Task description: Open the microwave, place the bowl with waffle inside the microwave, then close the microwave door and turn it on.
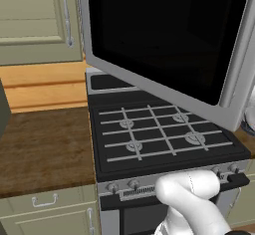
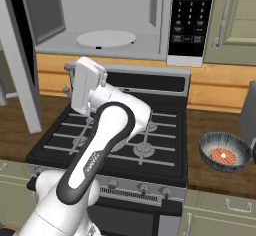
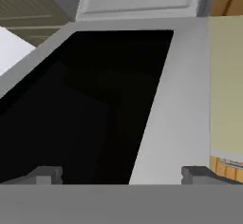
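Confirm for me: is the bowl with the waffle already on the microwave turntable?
No. In the right base view the bowl with the waffle sits on the wooden counter right of the stove, and the turntable is bare.

Open microwave (image 2: 107, 17) above stove, door (image 1: 164, 35) swung wide; waffle (image 2: 223, 155) in bowl (image 2: 225, 151) on counter.

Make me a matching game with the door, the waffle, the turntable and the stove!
Things:
1. door
2. waffle
3. turntable
4. stove

Where or how:
A. in the bowl on the counter
B. inside the microwave
C. swung open
D. under the microwave

Pairs: 1-C, 2-A, 3-B, 4-D
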### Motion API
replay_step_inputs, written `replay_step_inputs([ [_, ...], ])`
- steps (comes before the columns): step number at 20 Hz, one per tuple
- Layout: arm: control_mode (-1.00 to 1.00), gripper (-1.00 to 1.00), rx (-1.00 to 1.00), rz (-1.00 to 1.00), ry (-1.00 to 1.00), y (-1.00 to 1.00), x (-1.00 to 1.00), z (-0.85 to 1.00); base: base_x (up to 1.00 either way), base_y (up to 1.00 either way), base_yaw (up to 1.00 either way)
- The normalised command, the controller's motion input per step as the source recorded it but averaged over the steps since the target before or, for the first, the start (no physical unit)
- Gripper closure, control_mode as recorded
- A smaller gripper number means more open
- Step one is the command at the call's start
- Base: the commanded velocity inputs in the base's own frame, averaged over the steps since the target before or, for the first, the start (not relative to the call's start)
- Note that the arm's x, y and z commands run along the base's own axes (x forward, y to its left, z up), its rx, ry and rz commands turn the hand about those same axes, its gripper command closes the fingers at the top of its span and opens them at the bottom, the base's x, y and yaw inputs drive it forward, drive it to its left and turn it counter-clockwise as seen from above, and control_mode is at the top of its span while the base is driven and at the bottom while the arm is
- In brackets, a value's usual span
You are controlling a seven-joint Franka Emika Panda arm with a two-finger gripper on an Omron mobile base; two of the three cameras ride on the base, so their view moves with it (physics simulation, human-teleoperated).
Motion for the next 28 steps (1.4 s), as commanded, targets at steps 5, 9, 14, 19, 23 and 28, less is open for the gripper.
replay_step_inputs([
  [5,-1.00,-1.00,0.07,0.37,0.47,0.82,-0.01,0.07,0.00,0.00,0.00],
  [9,-1.00,-1.00,0.00,0.48,0.39,1.00,-0.16,0.19,0.00,0.00,0.00],
  [14,-1.00,-1.00,-0.02,0.46,0.27,1.00,-0.23,0.29,0.00,0.00,0.00],
  [19,-1.00,-1.00,-0.14,0.29,0.28,1.00,-0.02,0.05,0.00,0.00,0.00],
  [23,-1.00,-1.00,-0.20,0.17,0.18,0.86,-0.10,0.00,0.00,0.00,0.00],
  [28,-1.00,-1.00,-0.03,0.00,-0.04,-0.75,-0.97,-0.01,0.00,0.00,0.00],
])
